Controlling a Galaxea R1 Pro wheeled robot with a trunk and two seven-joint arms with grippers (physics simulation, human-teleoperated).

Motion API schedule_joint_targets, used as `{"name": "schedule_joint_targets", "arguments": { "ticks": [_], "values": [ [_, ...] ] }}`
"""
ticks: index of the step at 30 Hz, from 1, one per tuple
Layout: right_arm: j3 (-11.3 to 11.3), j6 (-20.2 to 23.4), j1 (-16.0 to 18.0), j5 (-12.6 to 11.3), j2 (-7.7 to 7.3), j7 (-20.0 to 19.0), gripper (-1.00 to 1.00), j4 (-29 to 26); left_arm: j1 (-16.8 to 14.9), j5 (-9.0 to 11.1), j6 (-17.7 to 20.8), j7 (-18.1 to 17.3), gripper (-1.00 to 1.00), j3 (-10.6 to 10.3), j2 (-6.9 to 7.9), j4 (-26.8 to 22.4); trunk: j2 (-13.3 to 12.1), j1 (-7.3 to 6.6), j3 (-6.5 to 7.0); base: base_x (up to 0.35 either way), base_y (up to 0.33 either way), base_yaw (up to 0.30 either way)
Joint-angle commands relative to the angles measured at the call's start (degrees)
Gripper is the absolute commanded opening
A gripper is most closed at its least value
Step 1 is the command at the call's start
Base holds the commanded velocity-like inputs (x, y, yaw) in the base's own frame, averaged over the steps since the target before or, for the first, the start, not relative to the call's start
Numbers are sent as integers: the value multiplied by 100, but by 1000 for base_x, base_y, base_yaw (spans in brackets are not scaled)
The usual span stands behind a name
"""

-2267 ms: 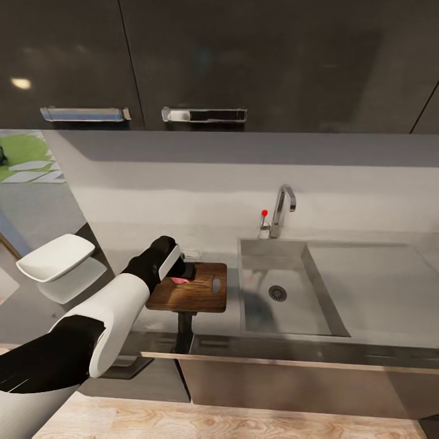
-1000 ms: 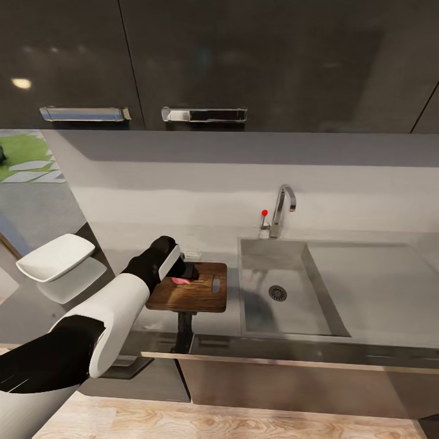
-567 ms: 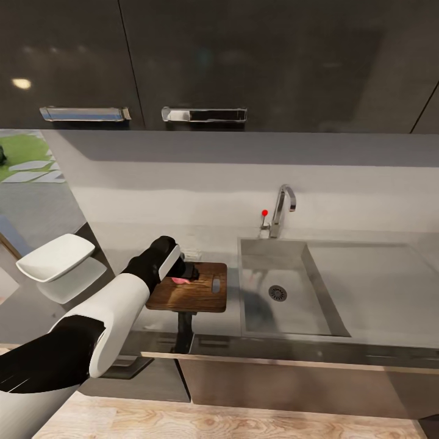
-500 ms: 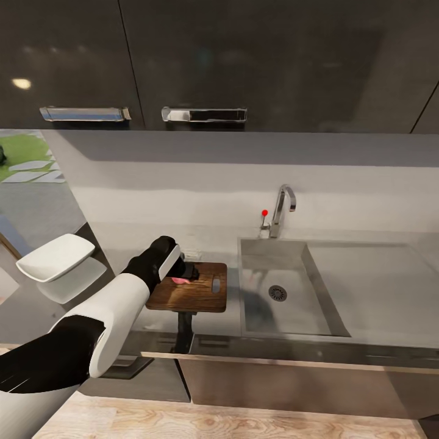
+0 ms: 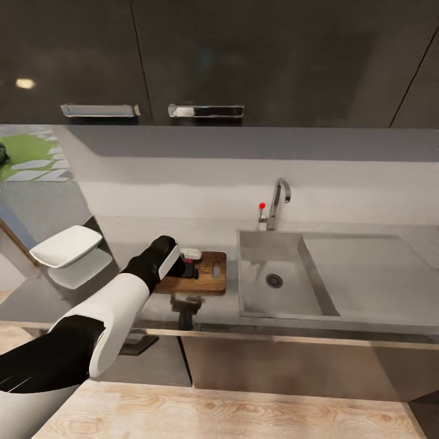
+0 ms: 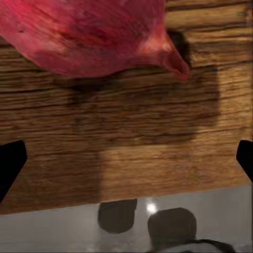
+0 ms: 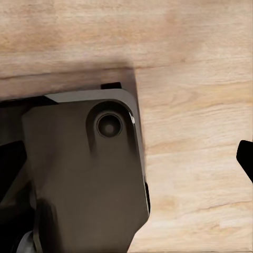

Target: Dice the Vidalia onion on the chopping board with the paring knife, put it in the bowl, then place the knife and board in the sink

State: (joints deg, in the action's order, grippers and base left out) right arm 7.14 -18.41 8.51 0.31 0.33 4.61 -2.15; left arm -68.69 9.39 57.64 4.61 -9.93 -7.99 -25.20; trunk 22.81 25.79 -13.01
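Down at the chopping board, the left end effector hangs with its fingertips spread wide, grasping nothing — a red onion piece lies on the wood-grain ahead of them. Board sits on the grey surface, just beside the sink; the white bowl is well apart at the far left. Right end effector points at the wooden floor — released.

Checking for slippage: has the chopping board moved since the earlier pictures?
No. The chopping board still sits equally close beside the sink's left rim; the whole view shifted, so the camera moved.
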Motion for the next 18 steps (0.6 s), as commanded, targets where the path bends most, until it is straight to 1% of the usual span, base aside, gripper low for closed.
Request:
{"name": "schedule_joint_targets", "arguments": {
  "ticks": [1, 18],
  "values": [
    [33, -22, 5, 4, 4, 5, 100, 4, -3, 62, 20, 48, 100, -36, 5, -8, 11, -1, -11, -333, 0, 0],
    [33, -25, 5, 4, 19, 5, 100, 4, -4, 55, 20, 49, 100, -36, 34, -11, 11, -1, -11, -336, 0, 0]
  ]
}}
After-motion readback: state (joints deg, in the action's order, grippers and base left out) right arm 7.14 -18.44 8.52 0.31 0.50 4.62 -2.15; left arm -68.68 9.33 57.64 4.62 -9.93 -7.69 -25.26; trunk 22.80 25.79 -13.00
